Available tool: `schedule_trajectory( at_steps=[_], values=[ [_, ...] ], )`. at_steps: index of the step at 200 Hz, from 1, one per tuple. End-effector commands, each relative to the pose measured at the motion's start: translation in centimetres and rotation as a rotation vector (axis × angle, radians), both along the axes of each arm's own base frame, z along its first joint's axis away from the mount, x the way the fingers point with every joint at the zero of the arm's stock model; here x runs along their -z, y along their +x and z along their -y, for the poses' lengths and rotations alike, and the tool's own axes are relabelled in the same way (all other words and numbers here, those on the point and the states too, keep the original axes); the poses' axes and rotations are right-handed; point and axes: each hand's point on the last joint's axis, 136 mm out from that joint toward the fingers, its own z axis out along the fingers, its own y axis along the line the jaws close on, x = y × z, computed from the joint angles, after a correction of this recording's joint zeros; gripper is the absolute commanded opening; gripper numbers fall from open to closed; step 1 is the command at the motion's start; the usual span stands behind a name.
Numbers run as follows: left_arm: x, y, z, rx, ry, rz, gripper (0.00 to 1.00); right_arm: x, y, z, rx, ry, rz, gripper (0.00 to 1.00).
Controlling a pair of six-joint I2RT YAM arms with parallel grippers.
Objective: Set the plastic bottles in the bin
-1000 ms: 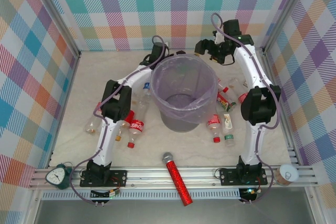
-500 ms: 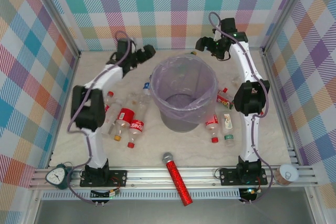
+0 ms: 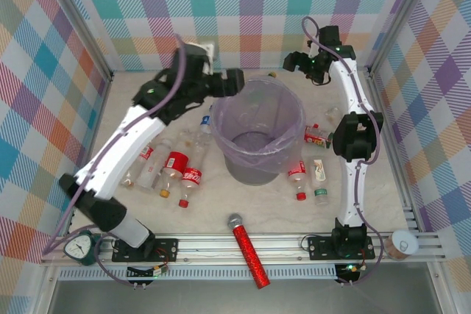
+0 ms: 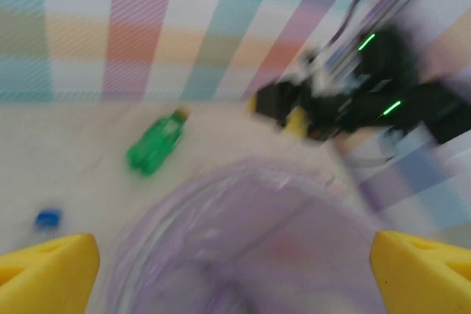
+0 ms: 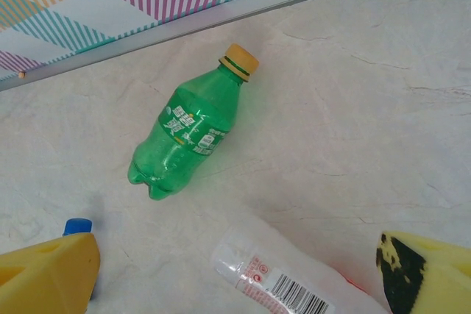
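Judged from the top view, the job had barely begun. Nearest the arm bases a microphone [image 3: 246, 251] lay on the tabletop [image 3: 221, 211]; it was no part of the task. Beyond it the bottles were strewn on either side of the bin [image 3: 254, 170]. A left cluster [image 3: 175, 168] of five or so lay close together, and a right group [image 3: 298, 178] of about four ran from the bin's near side up along its right flank. All of these were on the tabletop, outside the bin. The bin stood upright in the middle, lined with a lavender bag. Its floor looked bare and no bottle could be made out in it, though the bag's folds might have hidden a little. The left jaws hung over the bin's far left rim, spread wide with nothing between them, the liner's mouth below them in the blurred left wrist view. Farther back, near the rear wall, a green bottle [image 5: 193, 136] lay on its side, with a clear bottle [image 5: 283, 279] and a blue cap [image 5: 77, 226] near it. The right jaws hovered above that patch, also wide and empty. Every bottle in sight seemed left to move.
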Motion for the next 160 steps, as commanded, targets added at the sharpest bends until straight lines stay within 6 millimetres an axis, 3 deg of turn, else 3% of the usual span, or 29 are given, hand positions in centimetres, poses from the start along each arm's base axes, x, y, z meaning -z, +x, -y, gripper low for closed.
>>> schedule_trajectory(
  at_steps=[1,47,65,88,122,160],
  values=[
    [5.7,-1.5,-2.2,-0.058,0.302,-0.135,0.95,-2.4,-0.5,-0.9,-0.05,0.017,0.056,0.97],
    [9.0,-1.0,-1.7,-0.083,0.346,-0.224,0.79,-2.2,-0.6,-1.6,-0.079,0.048,0.056,0.97],
    [10.2,-1.2,-1.8,-0.095,0.36,-0.263,0.68,-1.8,-0.5,-1.7,-0.08,0.056,0.055,0.97],
    [11.3,-1.6,-2.2,-0.107,0.377,-0.297,0.44,-1.2,-0.3,-2.0,-0.083,0.083,0.048,0.98],
    [11.1,-1.5,-4.5,-0.179,0.347,-0.315,0.12,0.4,-0.1,-3.3,-0.091,0.085,0.026,0.98],
    [11.3,-1.3,-8.2,-0.265,0.264,-0.345,0.0,2.4,-0.4,-5.6,-0.115,0.03,0.01,0.98]
  ],
)
